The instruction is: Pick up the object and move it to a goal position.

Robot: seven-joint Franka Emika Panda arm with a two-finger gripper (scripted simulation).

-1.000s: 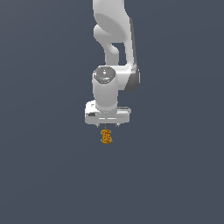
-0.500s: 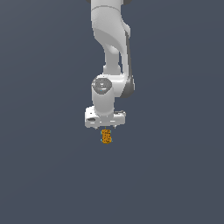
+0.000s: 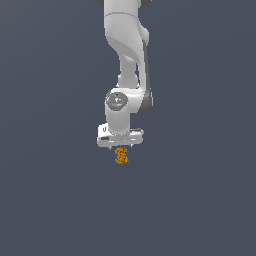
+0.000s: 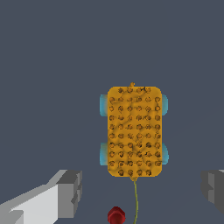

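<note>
Object [image 4: 134, 132] first: an orange-yellow block with a dark speckled top, lying flat on the plain grey surface [image 4: 52, 65] right beneath my wrist. Seen from the wrist, it has a rounded-rectangle outline with four bluish nubs poking out past its long edges, two on each side. A thin cord [image 4: 136, 199] trails from one short edge, and a small red knob [image 4: 116, 215] sits near the cord's far end.

My gripper [image 4: 142, 188] is spread wide. One finger [image 4: 70, 192] and the other finger [image 4: 213, 186] stand well apart on either side of the block's long axis, neither touching it. Both fingertips sit level with the cord end of the block, not yet alongside its body, with clear grey floor between each pad and the nearest bluish edge.

In the exterior view, my gripper [image 3: 120, 145] hangs straight down from the white arm [image 3: 125, 45], just above the object [image 3: 121, 156], which peeks out below the fingers. Open grey surface [image 3: 50, 200] spreads around it on every side.
</note>
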